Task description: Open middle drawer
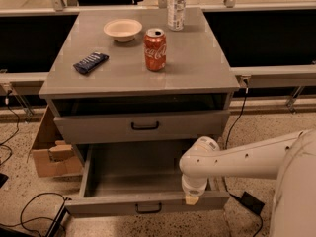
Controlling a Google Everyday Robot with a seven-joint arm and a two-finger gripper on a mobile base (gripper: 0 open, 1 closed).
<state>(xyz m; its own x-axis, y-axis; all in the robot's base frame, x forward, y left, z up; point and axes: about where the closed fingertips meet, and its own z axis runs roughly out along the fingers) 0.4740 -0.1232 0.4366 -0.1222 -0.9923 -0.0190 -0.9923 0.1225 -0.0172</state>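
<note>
The middle drawer (pixel 113 204) is a wide grey drawer with a small black bar handle (pixel 148 209). It stands pulled far out, and its inside shows empty. The top drawer (pixel 98 128), with its own black handle, sits above it, slightly out with a dark gap over its front. The lowest drawer is hidden below. My gripper (pixel 191 198) points down on a white arm from the right, at the top edge of the middle drawer's front, right of the handle.
On the cabinet top (pixel 197 68) stand a red soda can (pixel 155 49), a white bowl (pixel 122 29), a dark snack bar (pixel 90 62) and a bottle (pixel 176 1). A cardboard box (pixel 49 154) sits on the floor at left. Cables (pixel 29 206) lie at front left.
</note>
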